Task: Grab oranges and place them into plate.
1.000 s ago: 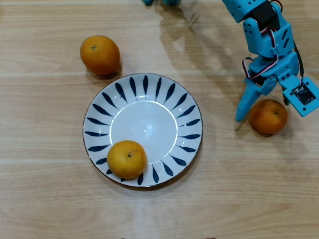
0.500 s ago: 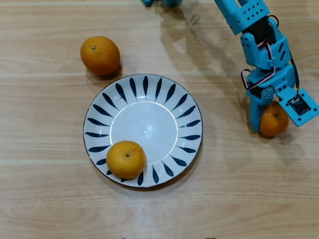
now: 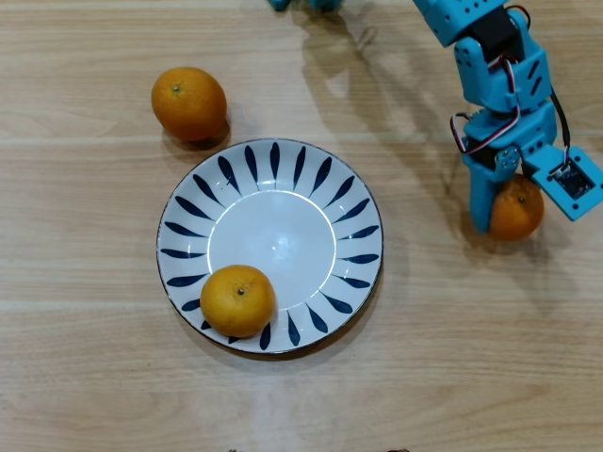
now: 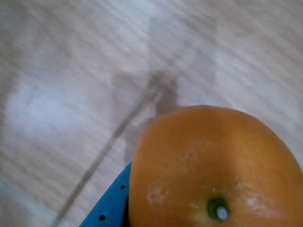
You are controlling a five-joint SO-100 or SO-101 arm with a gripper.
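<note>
Gripper [image 3: 504,209] clamped on orange [image 3: 517,209] near tabletop's [image 3: 94,377] right edge. Best lifted clear first, then carried to plate's [image 3: 353,202] bare half (one orange [image 3: 238,300] already there).

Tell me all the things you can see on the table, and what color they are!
oranges: three, orange. One sits on the plate, one lies on the table beyond the plate's upper left, one is at the right in the gripper.
plate: one, white with dark blue leaf strokes, middle of the overhead view.
table: one, light wood.
arm: one, bright blue, reaching in from the top right.
gripper: one, blue, closed around the right orange; the wrist view shows that orange close up.
</note>
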